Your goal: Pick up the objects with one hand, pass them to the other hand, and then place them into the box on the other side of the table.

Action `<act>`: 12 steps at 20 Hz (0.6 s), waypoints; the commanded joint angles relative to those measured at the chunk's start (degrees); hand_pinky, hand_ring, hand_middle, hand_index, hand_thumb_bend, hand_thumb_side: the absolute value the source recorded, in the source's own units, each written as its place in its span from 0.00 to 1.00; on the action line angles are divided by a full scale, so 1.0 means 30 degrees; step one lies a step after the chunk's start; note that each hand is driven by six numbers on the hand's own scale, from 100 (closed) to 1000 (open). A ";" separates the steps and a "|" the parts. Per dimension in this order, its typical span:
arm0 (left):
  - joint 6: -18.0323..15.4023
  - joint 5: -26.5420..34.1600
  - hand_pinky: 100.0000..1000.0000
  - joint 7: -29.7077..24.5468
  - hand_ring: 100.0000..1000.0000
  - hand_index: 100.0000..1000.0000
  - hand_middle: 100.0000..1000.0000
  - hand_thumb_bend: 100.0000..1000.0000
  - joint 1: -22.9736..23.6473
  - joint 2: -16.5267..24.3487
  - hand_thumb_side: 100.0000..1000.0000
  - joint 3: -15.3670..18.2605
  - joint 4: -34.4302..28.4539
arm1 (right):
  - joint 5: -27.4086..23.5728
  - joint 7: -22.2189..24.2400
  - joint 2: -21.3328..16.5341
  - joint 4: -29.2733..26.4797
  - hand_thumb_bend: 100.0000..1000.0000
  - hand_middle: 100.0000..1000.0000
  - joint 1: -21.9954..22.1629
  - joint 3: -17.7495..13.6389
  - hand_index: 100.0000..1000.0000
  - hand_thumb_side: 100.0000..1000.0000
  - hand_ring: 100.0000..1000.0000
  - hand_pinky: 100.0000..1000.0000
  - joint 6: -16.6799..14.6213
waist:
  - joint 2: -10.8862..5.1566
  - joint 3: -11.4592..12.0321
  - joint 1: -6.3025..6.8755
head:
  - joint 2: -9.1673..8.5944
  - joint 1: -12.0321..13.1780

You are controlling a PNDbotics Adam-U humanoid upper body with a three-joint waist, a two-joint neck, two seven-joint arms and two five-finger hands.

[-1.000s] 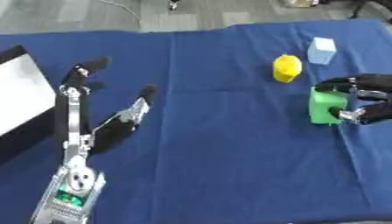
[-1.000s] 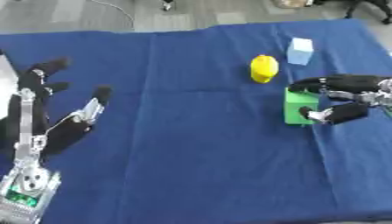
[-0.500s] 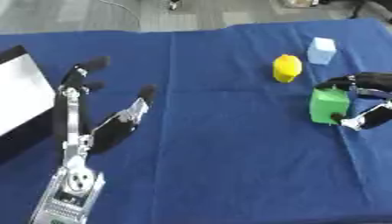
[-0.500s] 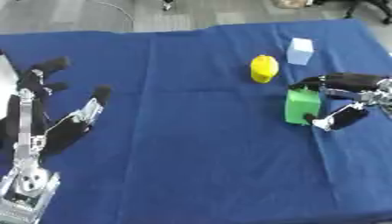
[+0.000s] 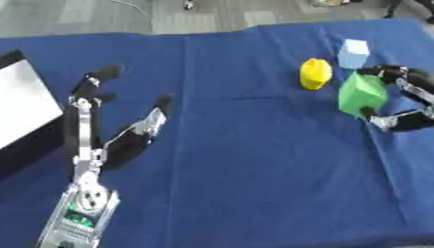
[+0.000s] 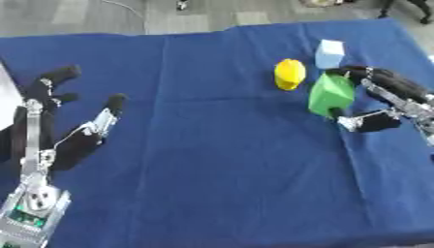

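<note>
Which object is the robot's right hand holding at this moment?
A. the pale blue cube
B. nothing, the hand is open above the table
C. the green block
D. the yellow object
C: the right hand has its fingers and thumb curled round the green block, which sits tilted, while the yellow object and the pale blue cube lie untouched on the blue cloth.

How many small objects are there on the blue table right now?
3: a green block in the right hand, a yellow object beside it, and a pale blue cube behind. None seem hidden.
</note>
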 commanded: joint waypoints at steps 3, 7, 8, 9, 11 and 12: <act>0.0009 0.0280 0.70 0.0499 0.86 0.74 0.67 0.57 -0.0048 -0.0165 0.34 0.0191 0.0410 | -0.0982 -0.0411 0.1685 -0.3638 0.00 0.17 -0.0400 -0.1153 0.64 0.05 0.28 0.57 0.0929 | -0.0104 -0.0089 0.0241 | -0.0048 0.0345; 0.0118 0.0022 0.70 0.0434 0.86 0.74 0.67 0.56 -0.0115 -0.0237 0.37 0.0074 0.0927 | -0.2219 0.0494 0.3584 -0.6022 0.00 0.16 -0.1061 -0.0728 0.63 0.00 0.27 0.56 0.1986 | -0.0190 -0.0146 0.0275 | -0.0048 0.0709; 0.0173 -0.0125 0.70 0.0386 0.87 0.74 0.68 0.56 -0.0171 -0.0252 0.37 0.0035 0.1056 | -0.2726 0.0794 0.4073 -0.6471 0.00 0.16 -0.1234 -0.0518 0.63 0.00 0.28 0.56 0.2293 | -0.0214 -0.0149 0.0290 | -0.0048 0.0808; 0.0241 -0.0316 0.70 0.0333 0.87 0.75 0.68 0.56 -0.0243 -0.0257 0.37 -0.0007 0.1161 | -0.3262 0.1106 0.4533 -0.6832 0.00 0.16 -0.1382 -0.0310 0.63 0.08 0.28 0.56 0.2593 | -0.0239 -0.0152 0.0311 | -0.0048 0.0916; 0.0438 -0.0873 0.70 0.0125 0.87 0.75 0.69 0.57 -0.0477 -0.0203 0.36 -0.0143 0.1298 | -0.4412 0.1720 0.5533 -0.7315 0.00 0.16 -0.1685 0.0128 0.63 0.23 0.28 0.55 0.3225 | -0.0288 -0.0161 0.0368 | -0.0048 0.1182; 0.0567 -0.1211 0.71 0.0011 0.87 0.76 0.69 0.57 -0.0619 -0.0162 0.35 -0.0199 0.1332 | -0.4882 0.1974 0.5981 -0.7442 0.00 0.16 -0.1811 0.0276 0.62 0.28 0.28 0.55 0.3542 | -0.0312 -0.0170 0.0394 | -0.0048 0.1320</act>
